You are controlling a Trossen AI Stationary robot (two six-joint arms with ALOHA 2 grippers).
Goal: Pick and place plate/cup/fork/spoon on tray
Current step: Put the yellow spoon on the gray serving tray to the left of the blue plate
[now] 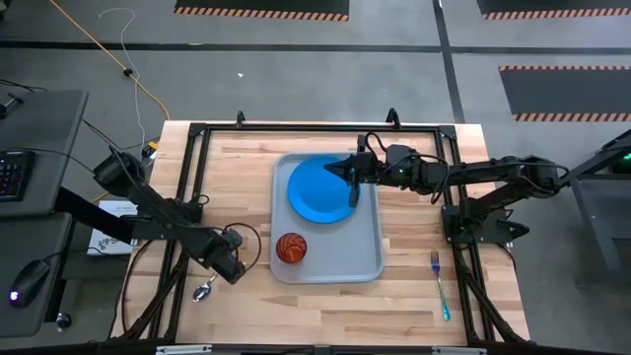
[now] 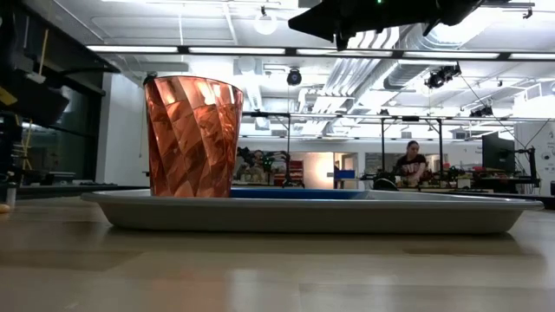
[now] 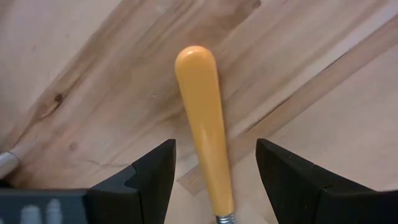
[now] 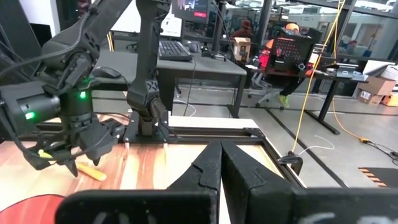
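The orange-handled spoon [image 3: 204, 118] lies flat on the wooden table at the near left, and its silver bowl [image 1: 203, 292] shows in the high view. My left gripper [image 1: 231, 268] is open above it. Its fingers [image 3: 152, 177] stand on either side of the handle, apart from it. The blue plate [image 1: 320, 187] lies on the far half of the tray [image 1: 367, 258]. The red cup [image 1: 291, 248] stands upright on the tray's near left part. My right gripper [image 1: 352, 178] is shut and empty, high above the plate's right side. The teal-handled fork [image 1: 440, 286] lies on the table at the near right.
A black frame [image 1: 296, 128] runs along the table's far edge and down both sides. Bare wood lies between the tray and the fork. In the low view the cup [image 2: 192, 137] stands tall on the tray's rim line [image 2: 312, 212]. People sit at desks in the room beyond.
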